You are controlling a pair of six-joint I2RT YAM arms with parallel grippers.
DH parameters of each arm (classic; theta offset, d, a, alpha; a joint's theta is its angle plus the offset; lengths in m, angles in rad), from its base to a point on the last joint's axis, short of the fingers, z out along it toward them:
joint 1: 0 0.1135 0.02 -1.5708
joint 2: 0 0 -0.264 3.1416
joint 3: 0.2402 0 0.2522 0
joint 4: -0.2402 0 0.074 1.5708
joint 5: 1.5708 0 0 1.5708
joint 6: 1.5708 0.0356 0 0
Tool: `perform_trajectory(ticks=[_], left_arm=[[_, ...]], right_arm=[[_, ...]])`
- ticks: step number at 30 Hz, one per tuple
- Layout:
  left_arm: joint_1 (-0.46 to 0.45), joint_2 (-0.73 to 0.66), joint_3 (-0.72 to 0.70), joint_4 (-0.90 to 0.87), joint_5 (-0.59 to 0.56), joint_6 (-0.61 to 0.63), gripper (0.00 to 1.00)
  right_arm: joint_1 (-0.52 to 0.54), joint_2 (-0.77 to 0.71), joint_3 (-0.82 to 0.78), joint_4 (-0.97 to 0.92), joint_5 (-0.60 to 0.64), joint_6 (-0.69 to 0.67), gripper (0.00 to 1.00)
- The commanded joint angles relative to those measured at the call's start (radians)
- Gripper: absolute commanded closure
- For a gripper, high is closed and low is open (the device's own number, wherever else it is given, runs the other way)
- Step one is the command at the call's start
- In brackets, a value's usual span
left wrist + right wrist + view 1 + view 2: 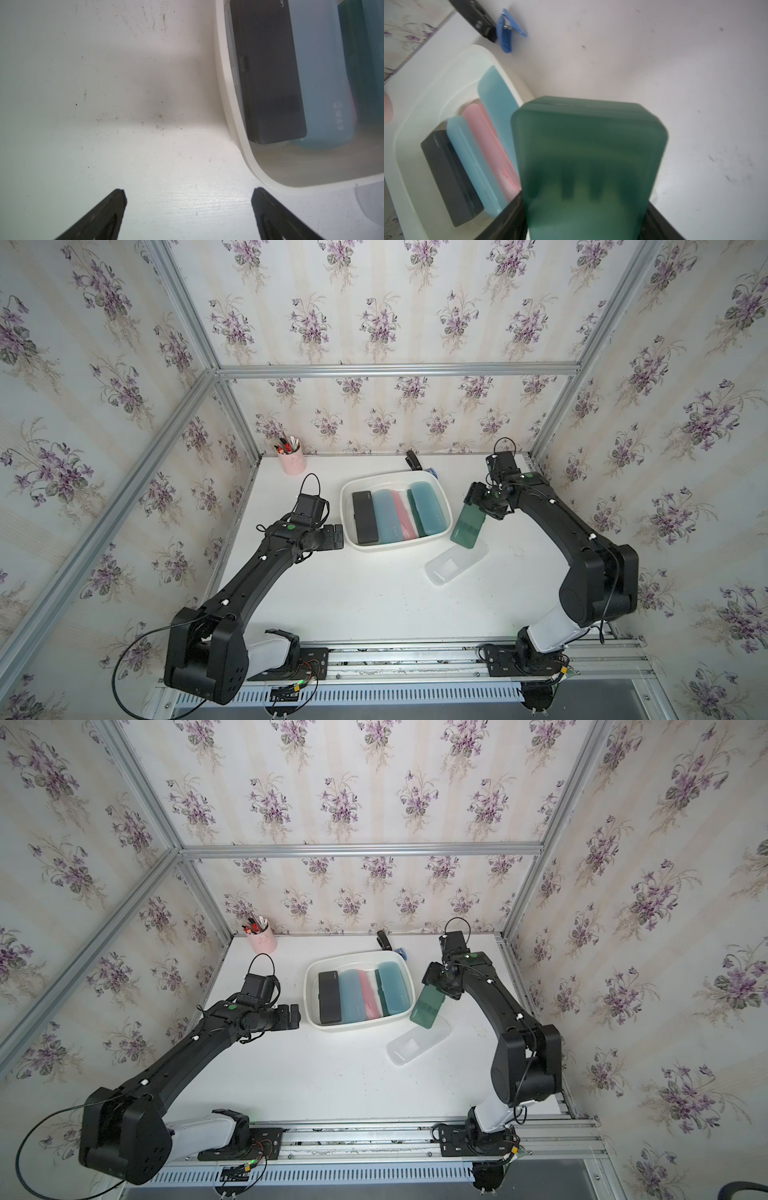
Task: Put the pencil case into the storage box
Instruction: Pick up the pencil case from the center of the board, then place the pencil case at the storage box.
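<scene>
In both top views: right tool (482, 504) clamped on the upper end of the green pencil case (467, 527), held up at a tilt just beside the storage box (345, 506), outside its rim on the right arm's side. Lower end of that case over one end of a clear case (455, 563) lying flat on the bench (374, 597) near the box's front corner; touching or not, cannot tell. Inside the box, side by side: black case (365, 517), blue case (386, 516), pink case (403, 514), teal case (430, 508). Left tool (294, 1017) spread wide and empty, just beside the box's opposite side. Pink pen cup (262, 942) well apart from the box, at the back wall; black stapler (384, 940) just behind the box.

Left wrist view: left tool (189, 191) with fingers (116, 205) wide apart over bare bench, nothing between them; storage box rim (230, 116) close alongside, black case (270, 83) and blue case (324, 104) inside.

Right wrist view: green pencil case (587, 155) filling the gap of the right tool (585, 218), pinched at both long edges; storage box (436, 72) beside it, not under it; a blue clip (506, 33) beyond the box's far corner.
</scene>
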State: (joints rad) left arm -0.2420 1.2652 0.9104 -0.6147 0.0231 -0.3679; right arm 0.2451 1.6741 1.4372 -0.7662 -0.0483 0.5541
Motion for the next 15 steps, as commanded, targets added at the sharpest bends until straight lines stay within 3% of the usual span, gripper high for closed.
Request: perform_trajectory(ticks=[1,11,15], left_arm=[[0.001,0.008,0.012,-0.024,-0.018,-0.008,0.01],[0.000,0.019,0.021,-0.041,-0.035,-0.021,0.00],[-0.001,0.021,0.021,-0.044,-0.040,-0.023,0.00]], right_arm=[[0.059,0.115,0.160,-0.022,0.044,-0.040,0.32],[0.175,0.553,0.802,-0.188,0.095,-0.143,0.32],[0.211,0.641,0.892,-0.200,0.094,-0.172,0.32]])
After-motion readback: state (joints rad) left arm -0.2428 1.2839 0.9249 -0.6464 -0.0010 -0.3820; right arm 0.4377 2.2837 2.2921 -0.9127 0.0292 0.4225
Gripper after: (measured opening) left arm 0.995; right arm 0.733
